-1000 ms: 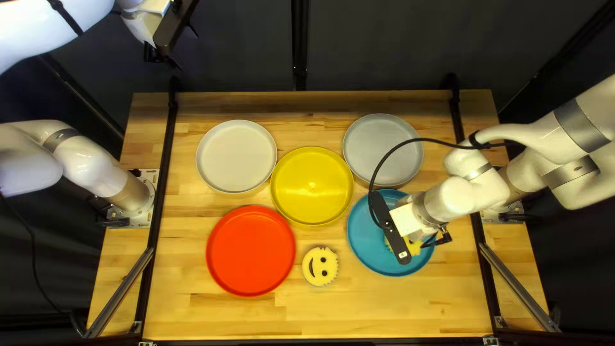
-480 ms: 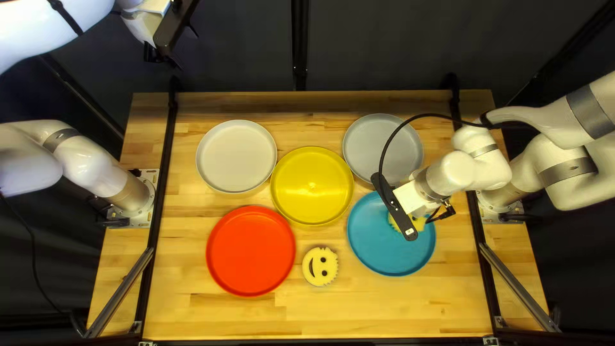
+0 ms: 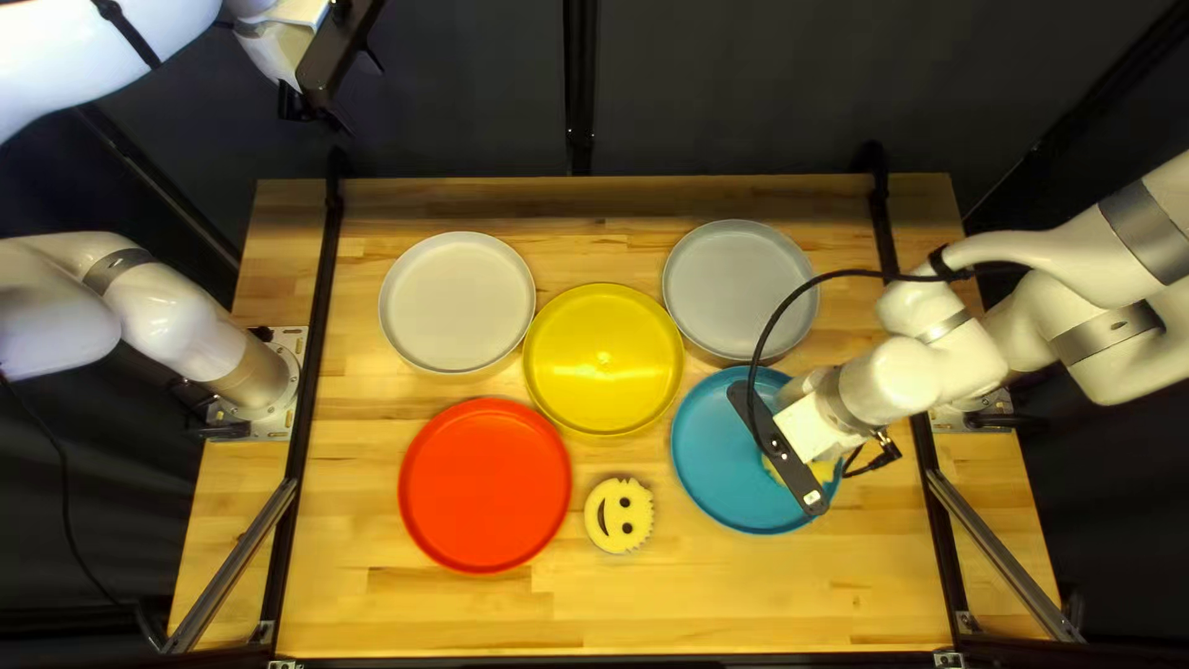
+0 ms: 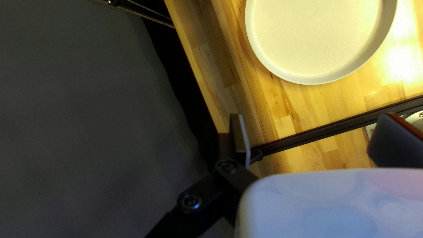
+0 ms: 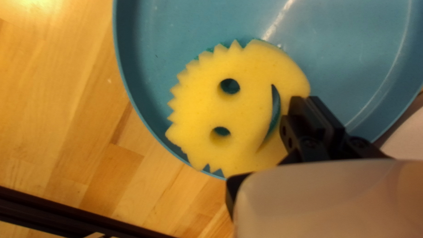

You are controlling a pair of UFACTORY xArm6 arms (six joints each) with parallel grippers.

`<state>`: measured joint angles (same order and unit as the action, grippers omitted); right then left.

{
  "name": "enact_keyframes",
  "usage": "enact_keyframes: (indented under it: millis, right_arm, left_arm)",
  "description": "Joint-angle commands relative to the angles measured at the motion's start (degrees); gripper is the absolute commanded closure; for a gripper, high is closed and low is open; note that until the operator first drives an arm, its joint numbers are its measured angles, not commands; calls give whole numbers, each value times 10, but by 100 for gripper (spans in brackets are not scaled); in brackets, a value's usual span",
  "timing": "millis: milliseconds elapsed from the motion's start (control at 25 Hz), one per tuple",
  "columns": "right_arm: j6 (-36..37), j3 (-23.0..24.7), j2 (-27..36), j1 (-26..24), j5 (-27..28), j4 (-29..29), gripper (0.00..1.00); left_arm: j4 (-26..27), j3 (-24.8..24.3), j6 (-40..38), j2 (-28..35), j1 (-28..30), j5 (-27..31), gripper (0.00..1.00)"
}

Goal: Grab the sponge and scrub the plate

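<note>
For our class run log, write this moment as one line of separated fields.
right gripper: shut on yellow sponge, within blue plate | left gripper: open | second sponge: beside red plate

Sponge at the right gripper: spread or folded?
Spread. Right wrist view shows the sponge with both eye holes and mouth visible. Part behind the right gripper: cannot tell.

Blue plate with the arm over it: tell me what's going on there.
My right gripper is shut on the edge of a yellow smiley sponge, holding it on the blue plate near the rim, apparently to scrub it. A second smiley sponge lies on the table. My left gripper hangs open, holding nothing.
</note>
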<state>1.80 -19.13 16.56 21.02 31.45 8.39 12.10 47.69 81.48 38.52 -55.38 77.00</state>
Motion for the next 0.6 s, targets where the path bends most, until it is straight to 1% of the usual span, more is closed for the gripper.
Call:
enact_keyframes:
  millis: [40, 80, 200, 280, 400, 600]
  right_arm:
    - [49, -8, -17, -53, -15, -26, 100]
    - [68, -10, -21, -74, -18, -34, 100]
    - [104, -7, -24, -116, -23, -48, 100]
    - [120, -4, -25, -137, -24, -51, 100]
    - [122, 2, -17, -150, -19, -42, 100]
    - [98, 9, 3, -143, -2, -19, 100]
  left_arm:
    - [0, 0, 0, 0, 0, 0, 0]
    - [0, 0, 0, 0, 0, 0, 0]
    - [0, 0, 0, 0, 0, 0, 0]
    - [0, 0, 0, 0, 0, 0, 0]
    - [0, 0, 0, 0, 0, 0, 0]
    - [0, 0, 0, 0, 0, 0, 0]
